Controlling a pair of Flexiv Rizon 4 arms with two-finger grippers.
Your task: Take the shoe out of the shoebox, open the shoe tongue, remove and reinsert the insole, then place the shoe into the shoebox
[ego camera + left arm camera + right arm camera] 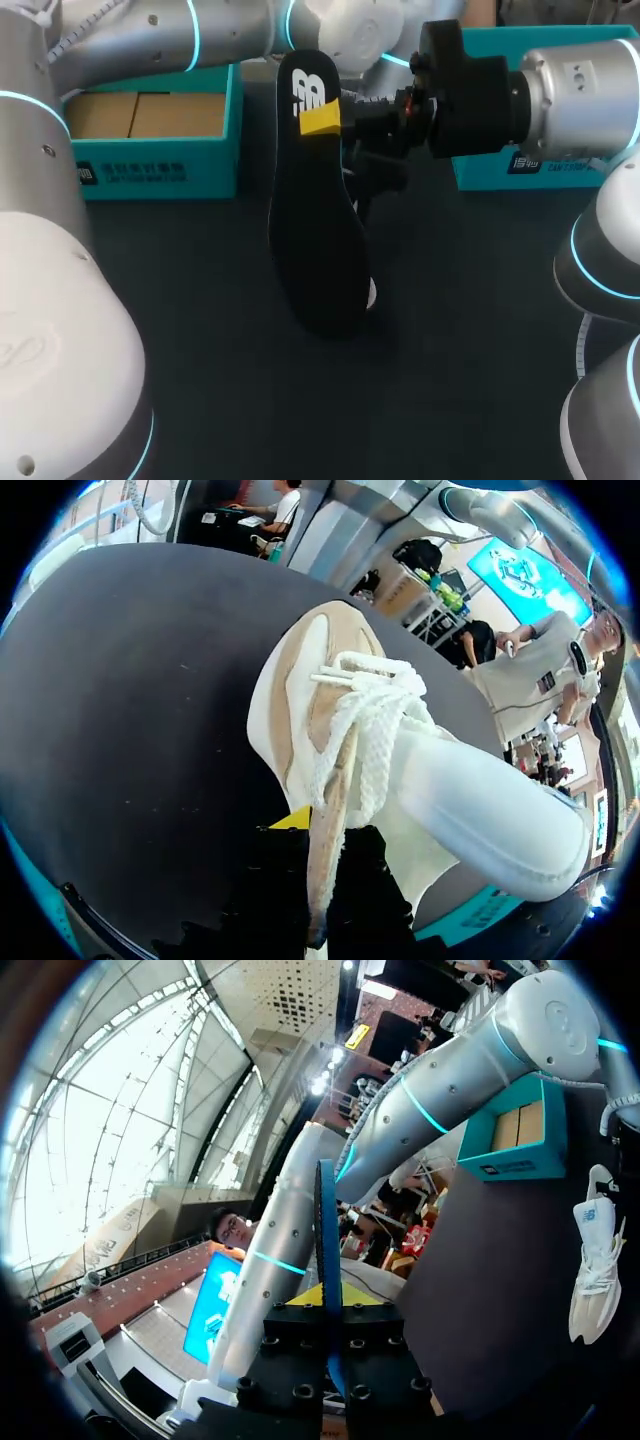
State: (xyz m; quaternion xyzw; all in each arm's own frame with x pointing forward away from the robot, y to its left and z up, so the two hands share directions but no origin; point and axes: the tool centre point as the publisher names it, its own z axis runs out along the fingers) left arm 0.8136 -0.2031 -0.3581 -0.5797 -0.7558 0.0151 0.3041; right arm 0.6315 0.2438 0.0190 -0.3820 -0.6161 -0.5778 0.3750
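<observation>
My right gripper (322,118) is shut on the heel end of a black insole (318,230) and holds it upright above the dark table; in the right wrist view the insole (325,1220) shows edge-on between the yellow tips of that gripper (326,1295). The beige and white shoe (330,720) with white laces lies on the table, and my left gripper (318,830) is shut on the edge of its opening. From the head view the insole hides nearly all of the shoe (371,292) and the left gripper. The shoe (593,1260) also shows at the right edge of the right wrist view.
A teal shoebox (150,150) with a cardboard-coloured inside stands at the back left, also seen as the shoebox (510,1140). A second teal box part (560,45) sits at the back right behind my right arm. My left arm crosses the back of the table.
</observation>
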